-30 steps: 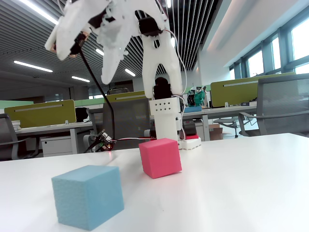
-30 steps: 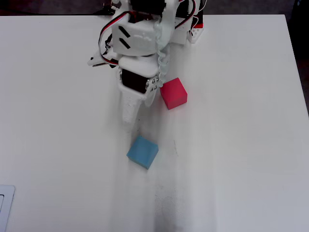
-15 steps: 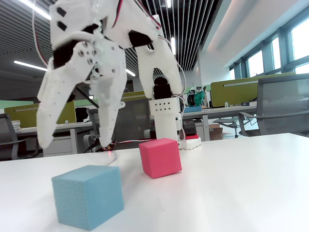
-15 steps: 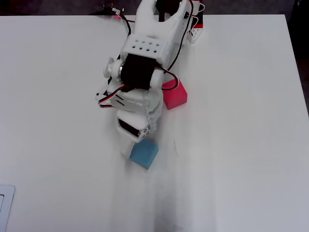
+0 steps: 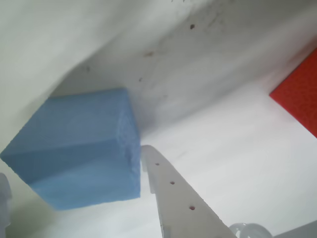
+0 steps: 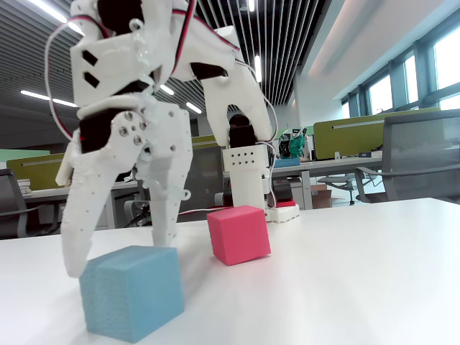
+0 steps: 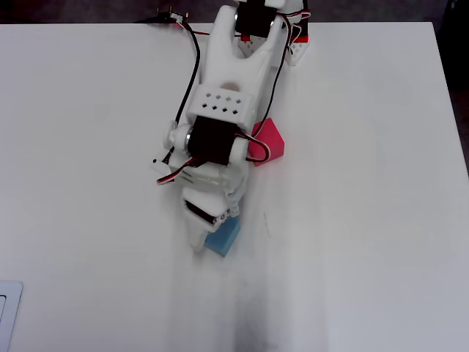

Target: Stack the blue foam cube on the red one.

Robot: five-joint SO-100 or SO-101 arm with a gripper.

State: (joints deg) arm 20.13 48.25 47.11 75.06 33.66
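The blue foam cube (image 5: 81, 148) rests on the white table (image 7: 352, 220). It also shows in the fixed view (image 6: 133, 287) and, half hidden under the arm, in the overhead view (image 7: 226, 239). My gripper (image 5: 74, 163) is open and low over it, one finger on each side; the right finger (image 5: 178, 198) lies next to the cube's edge. In the fixed view the gripper (image 6: 118, 259) straddles the cube's top. The red cube (image 6: 238, 233) sits on the table behind the blue one, at the right edge of the wrist view (image 5: 302, 94) and beside the arm in the overhead view (image 7: 269, 138).
The arm's base (image 7: 293, 33) stands at the table's far edge, with a red part (image 6: 285, 204) behind the red cube. Cables hang along the arm (image 7: 192, 66). A pale flat object (image 7: 7, 315) lies at the lower left corner.
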